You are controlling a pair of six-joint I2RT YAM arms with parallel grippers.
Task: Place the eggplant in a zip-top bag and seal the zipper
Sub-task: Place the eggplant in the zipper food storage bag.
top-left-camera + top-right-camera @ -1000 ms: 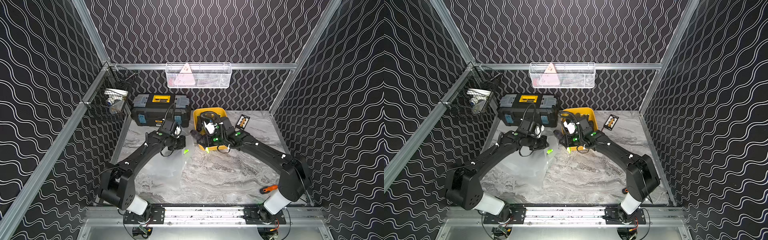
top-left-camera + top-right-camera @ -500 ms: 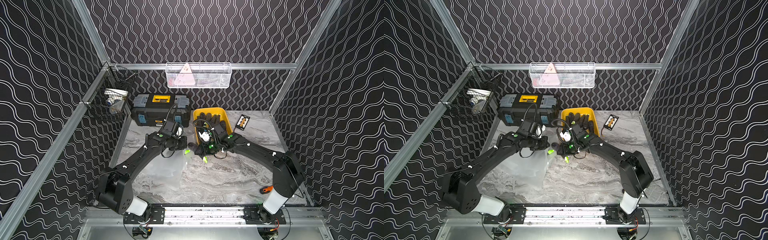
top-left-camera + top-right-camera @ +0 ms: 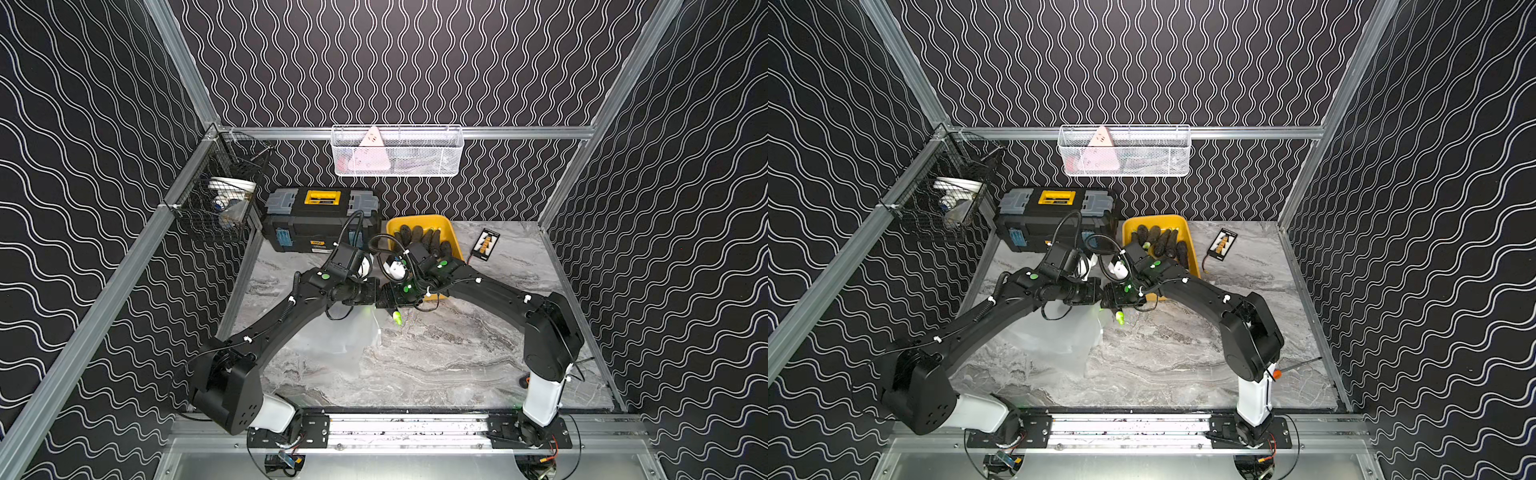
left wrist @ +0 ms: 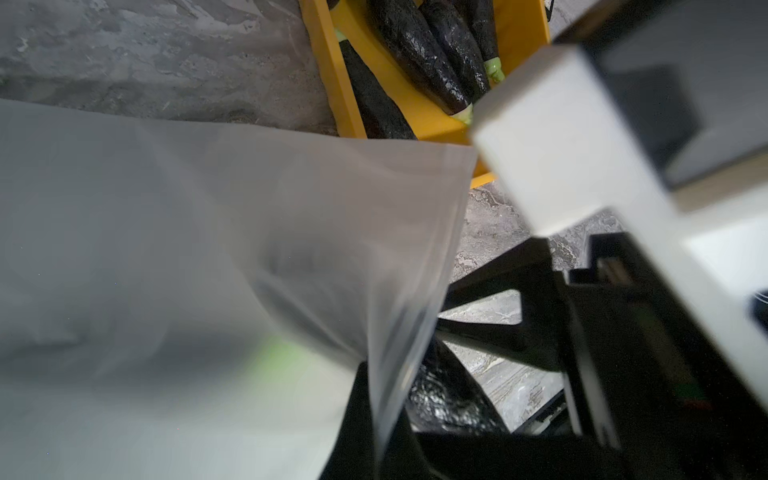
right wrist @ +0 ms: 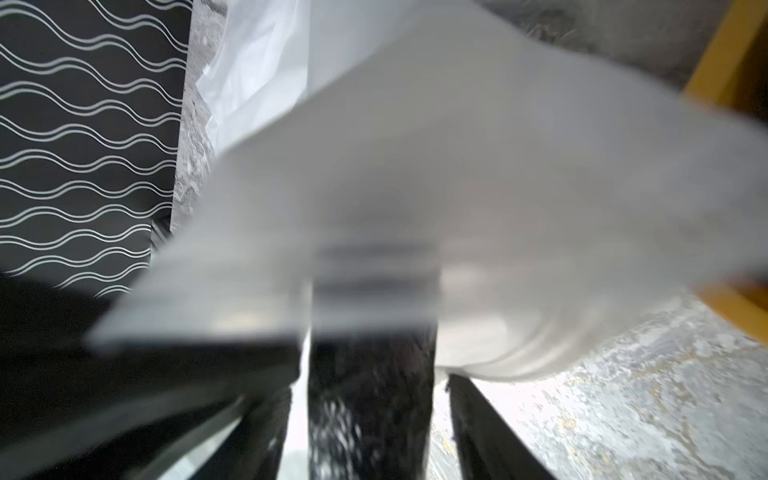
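1. The right gripper (image 5: 370, 365) is being shown with its jaws standing apart. The eggplant (image 5: 370, 407) is lying between them, with light gaps on both sides.
2. The eggplant's forward end is being covered by blurred film of the zip-top bag (image 3: 332, 338); whether it is inside the mouth cannot be told. In a top view its green stem (image 3: 397, 318) is being pointed toward 5 o'clock.
3. The left gripper (image 3: 372, 296) is being held closed on the bag's raised upper edge, almost tip to tip with the right gripper.
4. The rest of the bag is being draped down onto the table (image 3: 436, 365) toward 7 o'clock.
5. A yellow tray (image 3: 417, 219) of further eggplants (image 3: 419, 240) is being seen at 1 o'clock of the grippers, and a black toolbox (image 3: 320, 226) at 11 o'clock.
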